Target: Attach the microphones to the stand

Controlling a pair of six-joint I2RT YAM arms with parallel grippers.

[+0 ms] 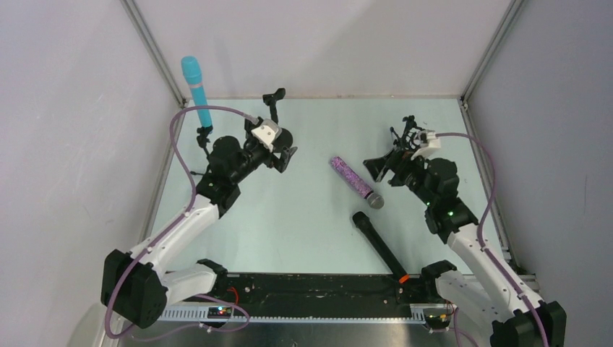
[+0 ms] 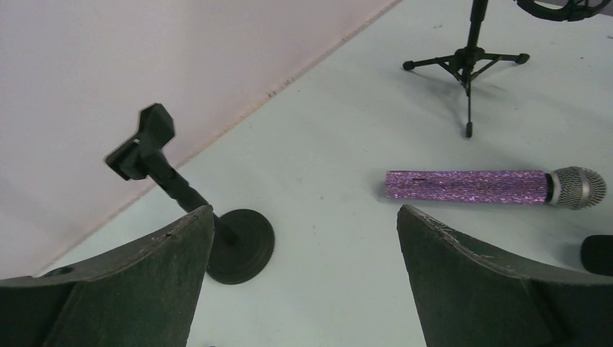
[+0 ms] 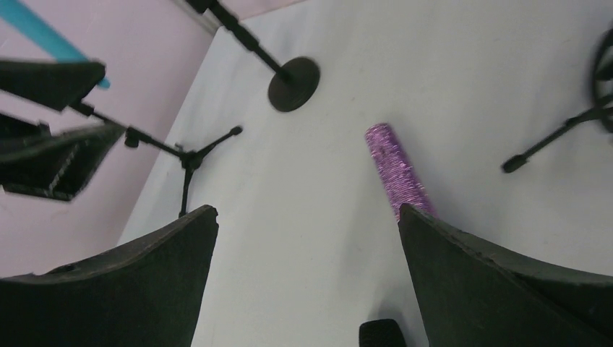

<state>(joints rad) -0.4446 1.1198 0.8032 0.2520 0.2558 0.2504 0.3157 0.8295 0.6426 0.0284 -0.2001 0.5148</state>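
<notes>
My left end effector (image 2: 303, 217) had its fingers wide apart and held nothing. My right end effector (image 3: 307, 213) was just as open and empty. The light blue microphone (image 1: 196, 90) stood upright in a stand (image 1: 204, 137) at the far left corner. The purple glittery microphone (image 1: 352, 181) lay flat on the surface (image 1: 289, 231) between my two arms. The black microphone (image 1: 379, 246) lay nearer my bases, its orange-ringed end toward the near edge.

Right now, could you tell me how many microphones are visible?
3: light blue microphone on a stand far left; purple microphone lying mid-table; black microphone lying nearer the front. None seem hidden.
</notes>
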